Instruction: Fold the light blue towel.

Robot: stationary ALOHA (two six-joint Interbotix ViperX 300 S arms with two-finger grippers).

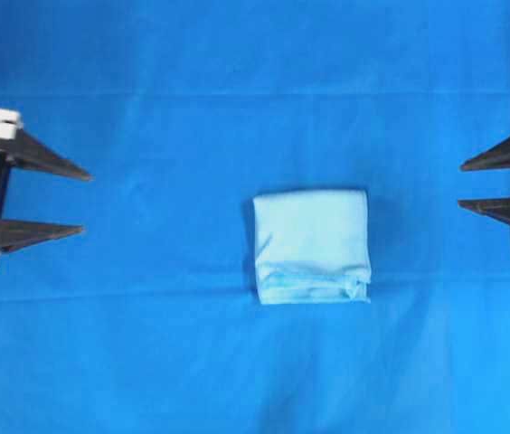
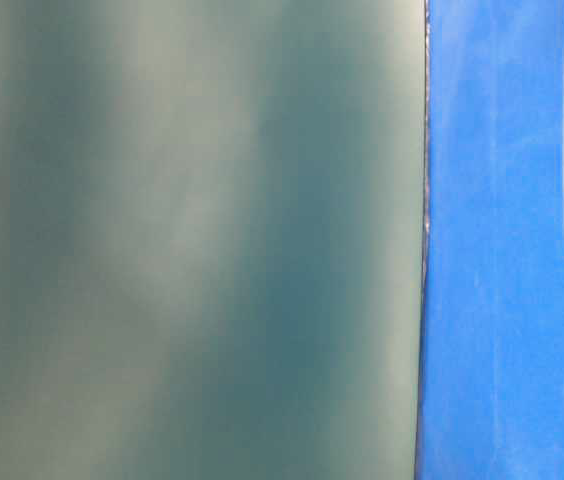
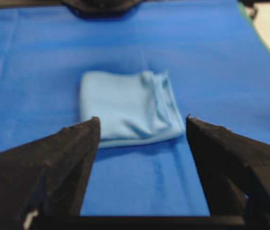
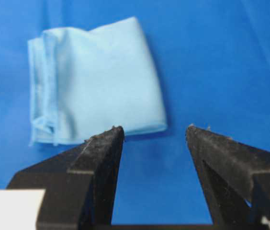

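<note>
While light blue towel (image 1: 311,244) lies folded, left claw (image 1: 83,202) and right claw (image 1: 461,186) gape empty; I judge folding complete, nothing left but parking.

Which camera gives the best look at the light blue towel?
The overhead view: the light blue towel lies whole, sharp and unobstructed, layered edges along its near side. Both wrist views show it folded but blurrier, behind open fingers. The table-level view misses it entirely.

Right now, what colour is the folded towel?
Pale sky blue; the light blue towel shows best in the overhead view.
</note>
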